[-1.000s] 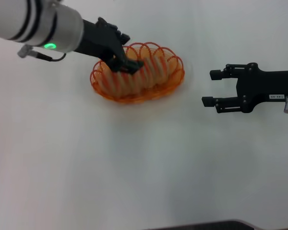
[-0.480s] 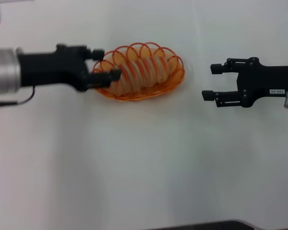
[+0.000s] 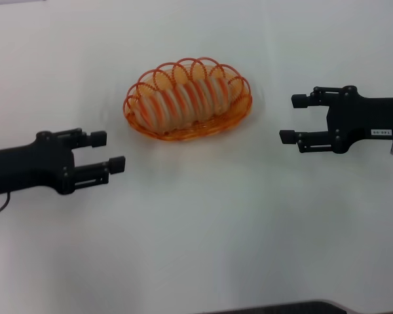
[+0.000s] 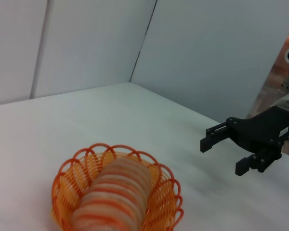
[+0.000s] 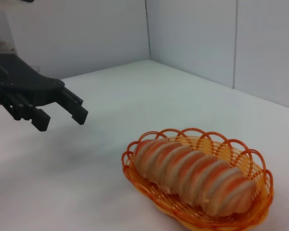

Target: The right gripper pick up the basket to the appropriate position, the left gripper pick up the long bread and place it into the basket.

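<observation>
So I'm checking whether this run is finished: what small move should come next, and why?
Probably just draw the left gripper further back to park. The long bread already lies inside the basket, and both the left gripper and the right gripper are open, holding nothing, one on each side of the basket and apart from it. Nothing looks left to grasp.

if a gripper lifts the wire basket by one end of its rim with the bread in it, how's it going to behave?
The basket looks like thin open wire, so probably light and slightly springy. The long bread spans it, so an end grip would likely tilt it. The looped rim should catch fingers rather than slip.
</observation>
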Tool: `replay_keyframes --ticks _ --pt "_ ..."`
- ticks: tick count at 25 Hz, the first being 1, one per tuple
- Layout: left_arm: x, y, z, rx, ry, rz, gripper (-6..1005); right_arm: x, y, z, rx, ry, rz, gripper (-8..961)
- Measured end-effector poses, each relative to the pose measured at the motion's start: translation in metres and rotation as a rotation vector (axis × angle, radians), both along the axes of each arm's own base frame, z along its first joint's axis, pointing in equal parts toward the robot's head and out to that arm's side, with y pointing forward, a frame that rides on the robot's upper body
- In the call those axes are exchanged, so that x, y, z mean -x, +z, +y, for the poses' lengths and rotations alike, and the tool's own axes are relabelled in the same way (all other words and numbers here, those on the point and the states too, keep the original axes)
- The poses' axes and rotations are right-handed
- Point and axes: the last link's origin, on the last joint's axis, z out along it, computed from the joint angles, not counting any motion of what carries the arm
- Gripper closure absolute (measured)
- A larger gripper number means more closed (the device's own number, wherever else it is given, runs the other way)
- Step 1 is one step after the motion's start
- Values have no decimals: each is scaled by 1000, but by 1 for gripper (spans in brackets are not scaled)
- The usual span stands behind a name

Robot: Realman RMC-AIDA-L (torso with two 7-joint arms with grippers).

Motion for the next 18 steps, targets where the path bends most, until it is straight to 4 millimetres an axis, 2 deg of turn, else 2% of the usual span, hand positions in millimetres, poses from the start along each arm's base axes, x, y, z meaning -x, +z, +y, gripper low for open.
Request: replay_keyframes --ticks 7,18 --pt "19 -1 -13 35 44 10 308 -3 -1 0 -9 -11 -7 145" --pt "28 -5 -22 78 66 26 313 -2 -6 0 -16 -22 -6 144"
